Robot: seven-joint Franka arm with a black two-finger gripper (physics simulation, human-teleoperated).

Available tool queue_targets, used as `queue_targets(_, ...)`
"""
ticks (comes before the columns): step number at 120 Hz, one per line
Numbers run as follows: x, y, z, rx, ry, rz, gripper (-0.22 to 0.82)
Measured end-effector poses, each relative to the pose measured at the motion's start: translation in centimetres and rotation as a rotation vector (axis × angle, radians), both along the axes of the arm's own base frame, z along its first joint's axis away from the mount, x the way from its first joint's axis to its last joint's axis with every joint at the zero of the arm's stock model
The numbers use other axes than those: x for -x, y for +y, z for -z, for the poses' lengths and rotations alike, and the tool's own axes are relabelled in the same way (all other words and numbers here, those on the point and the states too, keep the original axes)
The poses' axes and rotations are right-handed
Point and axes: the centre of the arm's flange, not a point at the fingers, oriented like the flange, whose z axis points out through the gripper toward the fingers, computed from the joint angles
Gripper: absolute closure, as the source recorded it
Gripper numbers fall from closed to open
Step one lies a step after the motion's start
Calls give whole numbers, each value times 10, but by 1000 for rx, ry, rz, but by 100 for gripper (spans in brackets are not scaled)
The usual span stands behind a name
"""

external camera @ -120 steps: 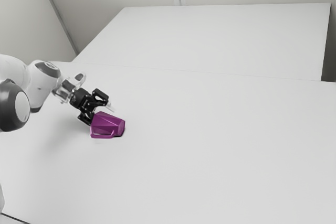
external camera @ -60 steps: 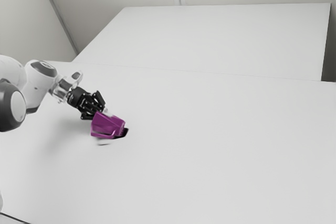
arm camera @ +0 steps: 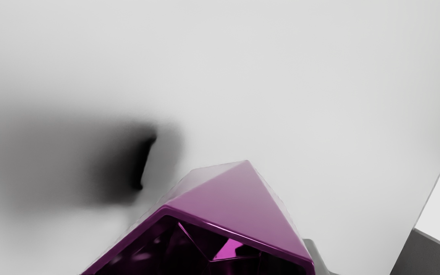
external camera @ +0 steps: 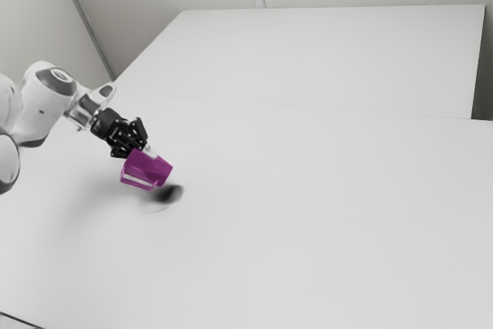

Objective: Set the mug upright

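Over the counter (external camera: 308, 229), jaws are gripping the mug (external camera: 145, 169), tilting clear of the surface. Wrist view's edge is cropping its rim (arm camera: 224, 230); insides lying dark. Counter is stretching toward exterior view's right.

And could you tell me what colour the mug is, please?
The mug is purple, seen best in the wrist view.

The site is an indoor room resembling a laboratory: a robot arm (external camera: 45, 105) extends over a white table (external camera: 323, 221), and pale walls (external camera: 154, 5) meet beyond the table.
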Motion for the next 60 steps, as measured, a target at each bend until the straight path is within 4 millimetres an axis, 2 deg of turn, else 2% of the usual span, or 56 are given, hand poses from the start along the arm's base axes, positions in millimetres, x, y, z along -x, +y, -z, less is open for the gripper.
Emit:
queue_targets(14,2,-26,-5,-138,10,27,79)
queue_targets(39,1,-47,-17,-376,42,32,79)
queue_targets(60,10,-61,-7,-488,78,-32,79)
